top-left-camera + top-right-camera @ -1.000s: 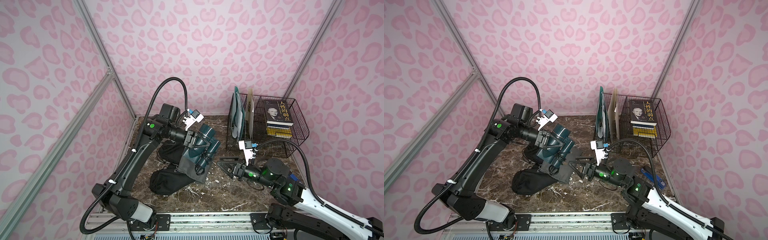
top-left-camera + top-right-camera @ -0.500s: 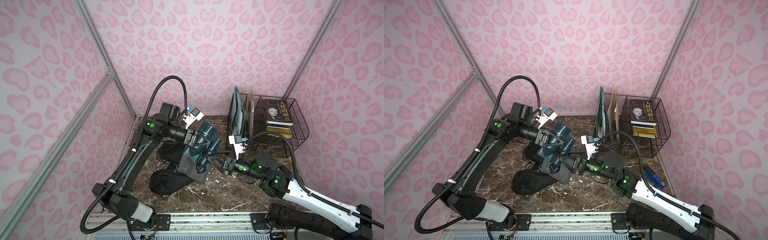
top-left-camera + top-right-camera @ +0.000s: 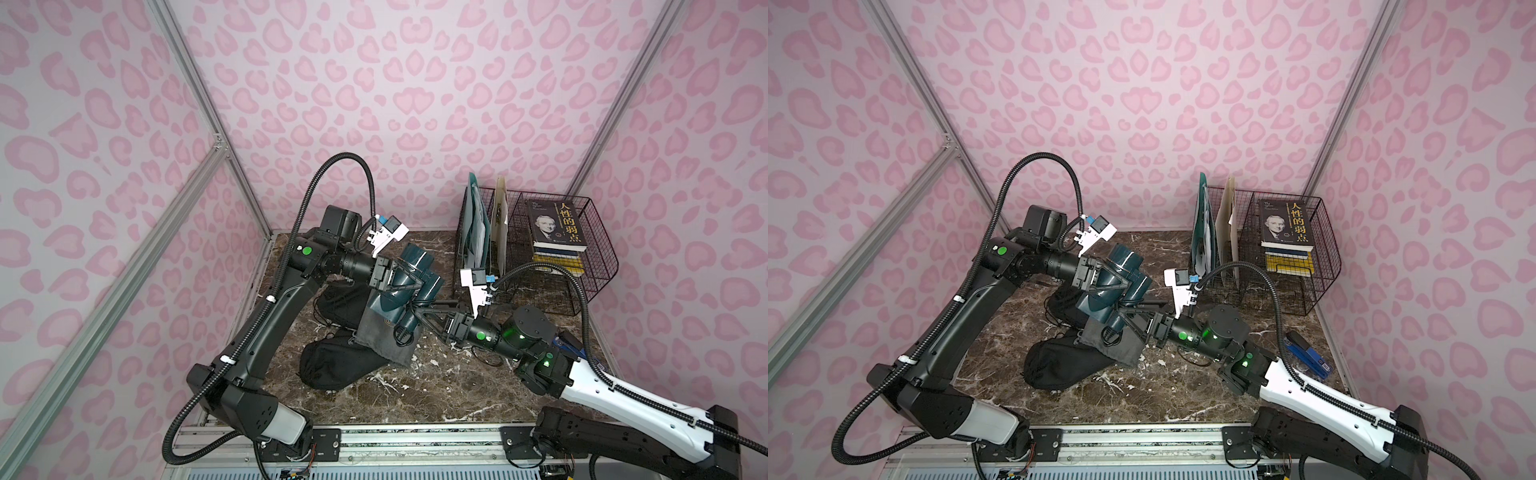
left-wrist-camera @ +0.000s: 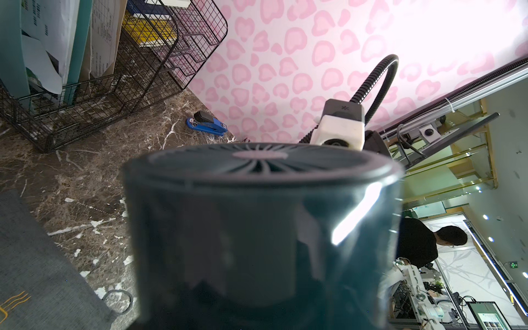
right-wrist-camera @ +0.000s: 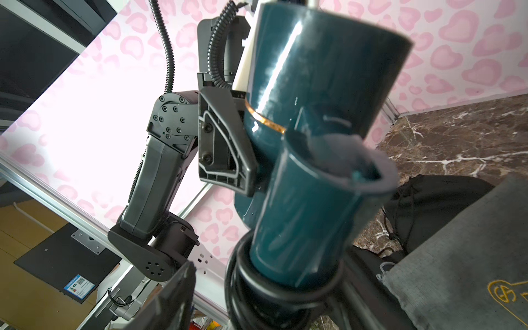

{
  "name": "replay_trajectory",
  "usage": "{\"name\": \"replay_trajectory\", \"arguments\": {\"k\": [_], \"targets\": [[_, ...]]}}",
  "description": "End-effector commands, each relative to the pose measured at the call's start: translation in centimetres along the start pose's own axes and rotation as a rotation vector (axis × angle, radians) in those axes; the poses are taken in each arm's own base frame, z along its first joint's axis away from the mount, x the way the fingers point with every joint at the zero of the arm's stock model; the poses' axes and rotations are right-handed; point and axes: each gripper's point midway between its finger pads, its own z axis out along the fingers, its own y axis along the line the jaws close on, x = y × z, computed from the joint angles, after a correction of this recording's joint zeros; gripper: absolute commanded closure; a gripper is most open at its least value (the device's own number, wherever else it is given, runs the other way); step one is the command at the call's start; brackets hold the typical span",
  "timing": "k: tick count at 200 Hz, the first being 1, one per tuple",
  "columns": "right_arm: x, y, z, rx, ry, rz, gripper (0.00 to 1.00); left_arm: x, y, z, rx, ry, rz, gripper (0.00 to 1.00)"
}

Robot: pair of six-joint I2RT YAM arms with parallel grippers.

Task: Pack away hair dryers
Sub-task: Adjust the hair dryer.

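Teal hair dryer (image 3: 390, 306) held clear of the surface (image 3: 436, 395), mid-scene, tilted, rear grille end up and toward the far side, handle pointing down toward the near left. Thin gold band (image 5: 264, 120) rings the barrel. Rear grille shows nearly edge-on in the left wrist view.

Left gripper (image 3: 409, 277) comes in from the left, jaws clenched across the barrel; one finger (image 5: 225, 137) lies flat against the barrel wall just below the band.

Right gripper (image 3: 417, 318) reaches in low from the near right. Its jaws stand either side of the handle's lower end, where the coiled black cord (image 5: 257, 285) wraps. Cannot tell whether they press on the handle or only bracket it.

Grey pouch (image 3: 376, 336) with gold print sits directly under the dryer, upper edge against the dryer body, lower end resting on a black pouch (image 3: 336, 365) that lies on the surface. More black fabric (image 3: 336, 303) lies behind, toward the far left, under the left arm.

Wire basket (image 3: 598, 266) stands far right, well apart from the dryer: stacked books (image 3: 555, 222) in its right part, upright folders (image 3: 476, 224) in its left. Blue stapler (image 3: 1308, 355) lies on the surface at the right edge, near side of the basket.
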Motion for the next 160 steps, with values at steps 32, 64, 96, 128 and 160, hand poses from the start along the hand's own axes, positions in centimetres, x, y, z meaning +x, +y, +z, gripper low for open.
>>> {"name": "replay_trajectory", "arguments": {"k": [32, 64, 96, 128, 160], "targets": [[-0.82, 0.48, 0.59, -0.029, -0.040, 0.002, 0.36, -0.61, -1.20, -0.20, 0.046, -0.018, 0.038, 0.98], [-1.09, 0.26, 0.67, -0.027, -0.060, 0.006, 0.44, -0.54, -1.20, -0.14, 0.052, -0.019, 0.033, 0.98], [-1.08, 0.42, 0.64, -0.050, -0.073, 0.023, 0.38, -0.52, -1.24, -0.22, 0.047, -0.022, 0.039, 0.98], [-0.89, 0.32, 0.79, -0.050, -0.069, 0.033, 0.35, -0.59, -1.57, -0.36, 0.047, -0.026, 0.049, 0.98], [-0.97, 0.47, 1.09, -0.066, -0.074, 0.032, 0.38, -0.41, -1.73, -0.43, 0.051, -0.025, 0.052, 0.98]]}}
